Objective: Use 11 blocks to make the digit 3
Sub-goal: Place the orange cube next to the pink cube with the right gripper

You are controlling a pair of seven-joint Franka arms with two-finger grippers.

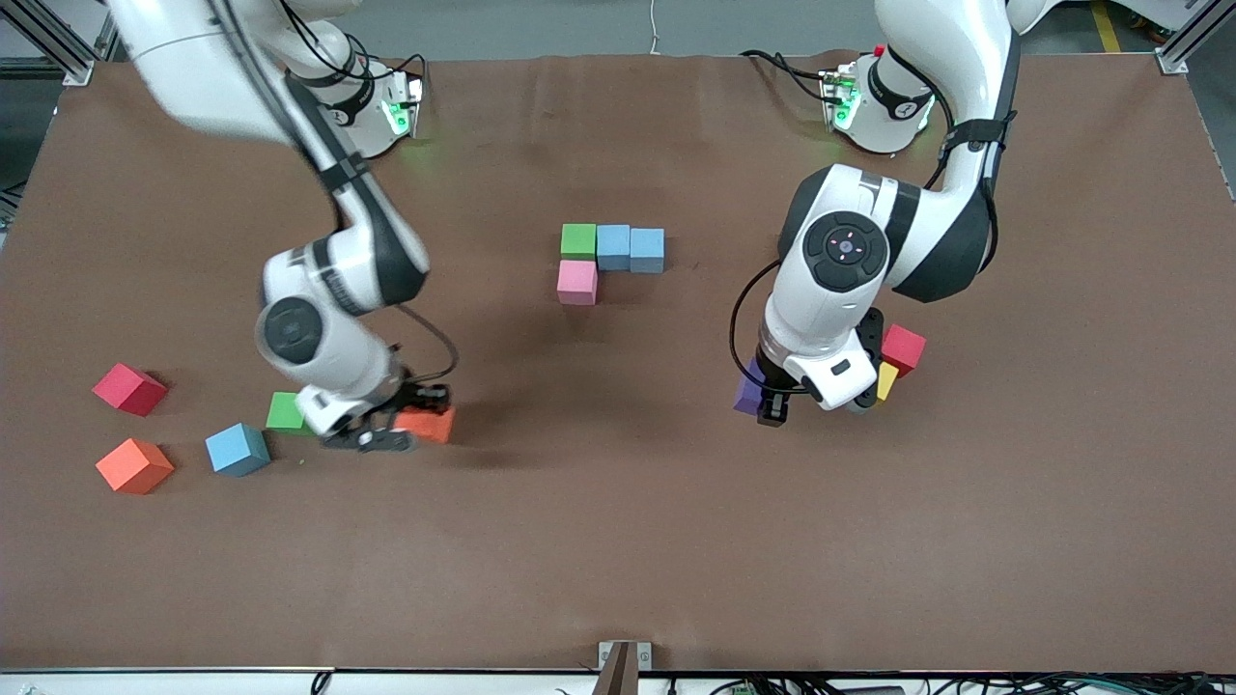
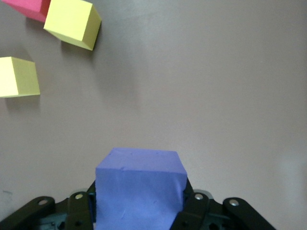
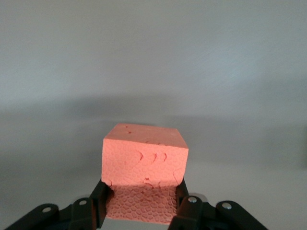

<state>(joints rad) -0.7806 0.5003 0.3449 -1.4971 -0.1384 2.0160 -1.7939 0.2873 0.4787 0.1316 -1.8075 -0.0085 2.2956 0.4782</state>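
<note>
A matte purple foam cube (image 2: 140, 189) shows plain; the orange foam cube (image 3: 145, 170) bears a scaly dimpled imprint. Green (image 1: 578, 240), two blue (image 1: 613, 246) and pink (image 1: 577, 282) cubes sit on the brown table (image 1: 618, 541).

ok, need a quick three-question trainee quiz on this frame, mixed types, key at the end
1. True or false: the left gripper is shut on the purple block.
2. How many blocks form the started figure mid-table?
3. What does the right gripper hold? A) green block B) orange block C) pink block

Key: 1 true. 2 four: green, two blue, pink. 3 B.
</note>
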